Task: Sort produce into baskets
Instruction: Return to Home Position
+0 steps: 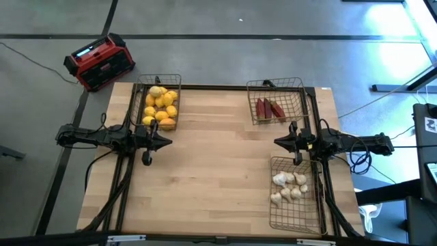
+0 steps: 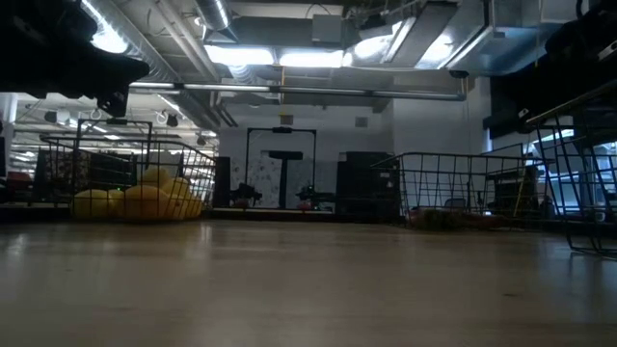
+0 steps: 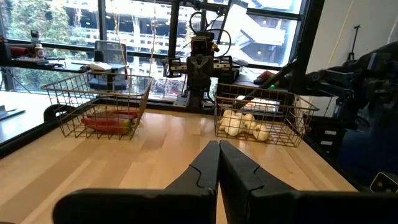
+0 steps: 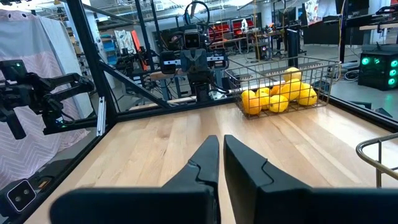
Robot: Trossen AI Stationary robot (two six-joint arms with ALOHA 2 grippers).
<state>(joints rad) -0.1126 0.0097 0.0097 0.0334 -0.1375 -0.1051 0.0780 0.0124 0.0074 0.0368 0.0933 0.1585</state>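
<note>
Closest in, the left gripper (image 3: 219, 152) shows its two fingers pressed together on nothing, and the right gripper (image 4: 221, 149) is almost as narrow, also empty. From above they face each other from mid-left and mid-right of the table (image 1: 218, 178). Lemons (image 1: 161, 109) fill the upper-left basket (image 1: 180, 92), red pieces (image 1: 270, 108) lie in the upper-right basket (image 1: 303, 96), garlic (image 1: 289, 186) in the lower-right basket (image 1: 297, 217). Sorting looks finished; parking the arms seems the step in hand, and next calls only for holding steady
</note>
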